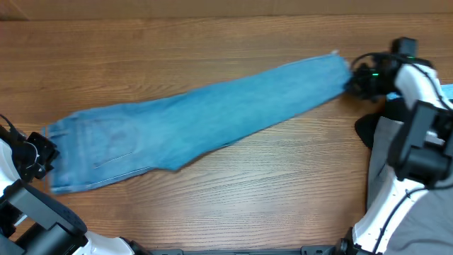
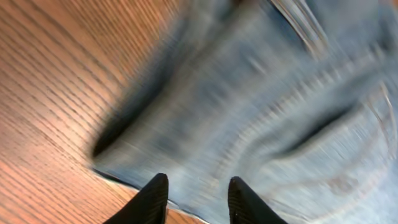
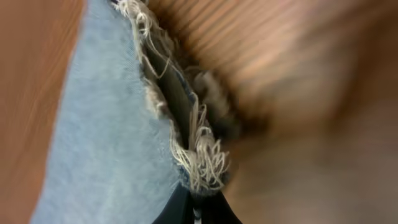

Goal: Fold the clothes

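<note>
The light-blue denim jeans [image 1: 198, 120] lie stretched across the table, folded lengthwise, waist at the left and frayed ankle hems at the right. My right gripper [image 1: 352, 83] is shut on the frayed hem [image 3: 198, 163] at the right end. My left gripper [image 1: 44, 157] is at the waist end, open, its fingers [image 2: 198, 198] apart over the denim [image 2: 261, 106] near a stitched back pocket. Grey trousers [image 1: 396, 142] and a black garment [image 1: 367, 129] lie at the right under my right arm. A pale-blue top [image 1: 447, 91] peeks out at the far right edge.
The wooden table [image 1: 212, 42] runs across the whole view. The right arm's white body [image 1: 414, 142] lies over the pile of clothes at the right. The left arm's base [image 1: 28, 219] sits at the front left corner.
</note>
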